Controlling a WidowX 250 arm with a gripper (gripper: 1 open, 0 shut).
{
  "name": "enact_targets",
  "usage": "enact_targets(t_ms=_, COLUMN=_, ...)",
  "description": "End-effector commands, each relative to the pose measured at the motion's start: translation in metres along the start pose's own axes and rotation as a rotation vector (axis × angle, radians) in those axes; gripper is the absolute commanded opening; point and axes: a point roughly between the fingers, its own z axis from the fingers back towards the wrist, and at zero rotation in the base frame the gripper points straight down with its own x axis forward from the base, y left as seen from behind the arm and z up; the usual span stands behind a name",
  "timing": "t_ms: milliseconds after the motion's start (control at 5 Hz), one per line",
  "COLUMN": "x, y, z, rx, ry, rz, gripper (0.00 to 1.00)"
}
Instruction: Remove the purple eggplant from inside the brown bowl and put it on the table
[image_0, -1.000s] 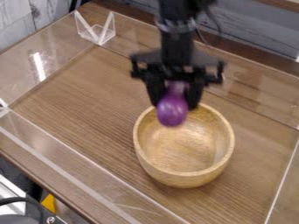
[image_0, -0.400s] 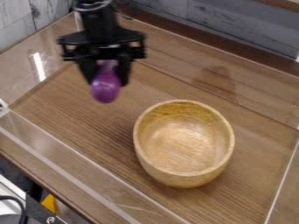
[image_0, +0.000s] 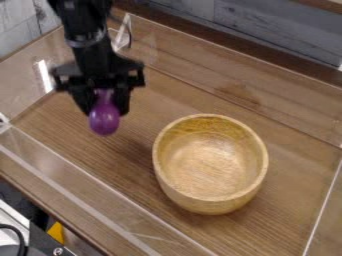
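The purple eggplant (image_0: 103, 117) hangs above the table (image_0: 201, 90), well to the left of the brown bowl (image_0: 210, 162). My gripper (image_0: 99, 96) comes down from the top left and is shut on the eggplant's upper end, so the bulbous end points down. The eggplant's stem cap is hidden between the fingers. The bowl sits upright with nothing inside it.
Clear acrylic walls (image_0: 80, 205) run around the table's edges. A clear folded stand (image_0: 124, 28) sits at the back left. A grey wall lies beyond the far edge.
My gripper has carried the eggplant out of the bowl and to the left, and it now sits lower over the wood than half a second ago.
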Motion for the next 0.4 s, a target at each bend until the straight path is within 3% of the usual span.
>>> enact_targets(t_ms=0, x=0.000, y=-0.012, z=-0.008, rx=0.004, ry=-0.049, rz=-0.053, gripper=0.00)
enact_targets(t_ms=200, x=-0.001, y=-0.023, z=-0.018, rx=0.012, ry=-0.052, rz=-0.095, gripper=0.00)
